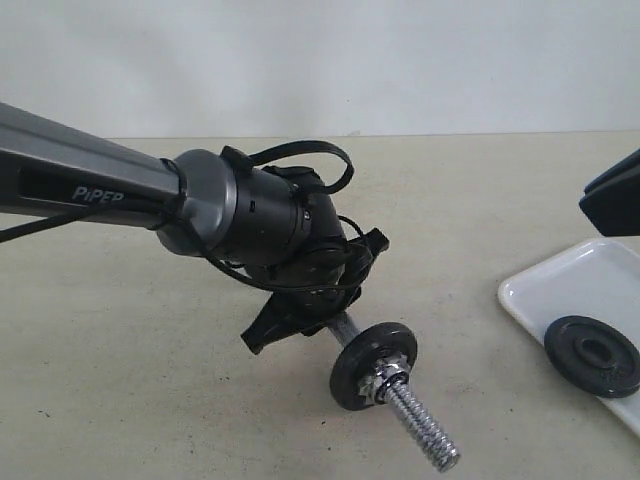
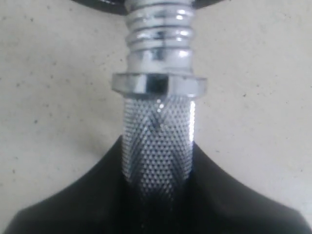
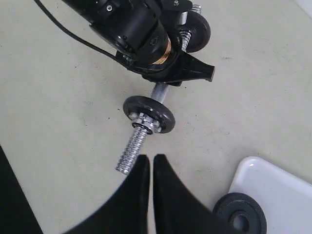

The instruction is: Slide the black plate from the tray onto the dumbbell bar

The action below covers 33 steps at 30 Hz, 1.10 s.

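Observation:
The black plate (image 1: 593,355) (image 3: 240,213) lies flat at the near end of the white tray (image 1: 570,280) (image 3: 275,185). The dumbbell bar (image 1: 420,425) (image 2: 157,141) (image 3: 132,151) rests on the table, its bare threaded end towards the tray. A matching black disc (image 1: 372,365) (image 3: 148,114) sits on it behind a nut. My left gripper (image 1: 300,320) (image 2: 157,146) (image 3: 180,70) is shut on the bar's knurled handle, with a finger against each side. My right gripper (image 3: 150,158) (image 1: 612,200) is shut and empty, hovering high above the table.
Another black disc (image 3: 195,29) sits on the bar's far end, beyond the left gripper. The left arm (image 1: 90,185) reaches in from the left with loose cables round its wrist. The table is beige, with a pale wall behind it.

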{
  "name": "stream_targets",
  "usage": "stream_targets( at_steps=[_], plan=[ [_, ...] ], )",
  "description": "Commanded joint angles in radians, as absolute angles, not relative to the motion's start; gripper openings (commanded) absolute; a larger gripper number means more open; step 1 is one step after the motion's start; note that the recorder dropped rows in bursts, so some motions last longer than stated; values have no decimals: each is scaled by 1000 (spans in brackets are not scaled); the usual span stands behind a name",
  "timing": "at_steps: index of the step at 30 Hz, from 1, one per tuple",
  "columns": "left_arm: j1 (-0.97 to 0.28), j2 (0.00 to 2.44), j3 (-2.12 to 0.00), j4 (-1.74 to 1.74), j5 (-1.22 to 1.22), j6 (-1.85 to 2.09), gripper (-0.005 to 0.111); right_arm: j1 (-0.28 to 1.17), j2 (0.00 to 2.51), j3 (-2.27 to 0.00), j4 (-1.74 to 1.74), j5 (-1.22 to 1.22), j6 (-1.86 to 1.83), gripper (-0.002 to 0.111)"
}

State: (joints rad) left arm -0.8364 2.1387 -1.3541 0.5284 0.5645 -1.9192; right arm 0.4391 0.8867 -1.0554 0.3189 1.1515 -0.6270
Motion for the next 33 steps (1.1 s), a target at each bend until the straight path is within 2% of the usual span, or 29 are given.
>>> stream_targets(
  at_steps=[1, 17, 28, 33],
  plan=[
    [-830, 2140, -1350, 603, 606, -1774, 4, 440, 882, -1059, 316, 1155, -627, 0],
    [-808, 2140, -1350, 651, 769, -843, 4, 440, 882, -1059, 316, 1151, -627, 0],
    [-808, 2140, -1350, 611, 790, -289, 4, 440, 882, -1059, 316, 1102, -620, 0],
    [-808, 2140, -1350, 608, 804, -230, 4, 440, 882, -1059, 316, 1055, -620, 0]
  ],
)
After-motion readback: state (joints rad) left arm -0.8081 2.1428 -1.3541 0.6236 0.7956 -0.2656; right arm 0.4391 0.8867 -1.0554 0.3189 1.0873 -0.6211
